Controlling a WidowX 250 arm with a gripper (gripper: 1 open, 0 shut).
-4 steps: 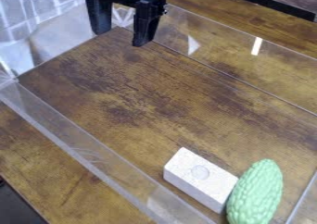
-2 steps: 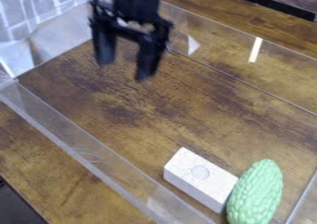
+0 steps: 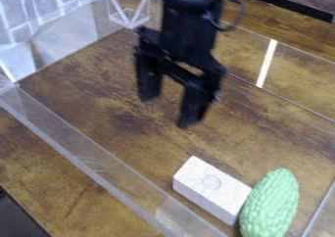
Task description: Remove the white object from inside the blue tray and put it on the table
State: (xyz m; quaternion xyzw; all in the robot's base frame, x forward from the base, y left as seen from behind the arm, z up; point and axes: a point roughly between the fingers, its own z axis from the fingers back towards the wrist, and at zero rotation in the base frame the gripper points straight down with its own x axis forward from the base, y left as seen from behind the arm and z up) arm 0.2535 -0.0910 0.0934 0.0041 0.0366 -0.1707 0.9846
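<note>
The white object is a small slab with a round dimple. It lies flat on the dark brown wooden table near the front right, next to a green bumpy lump. No blue tray is in view. My black gripper hangs above the middle of the table, up and to the left of the white object and apart from it. Its two fingers point down, spread open, with nothing between them.
Clear plastic walls run along the front left and the back right of the wooden surface. A grey tiled wall and pale cloth lie at the far left.
The gripper has moved from the back left corner toward the middle of the table, closer to the white object, and stays open. The white object and green lump have not moved.
</note>
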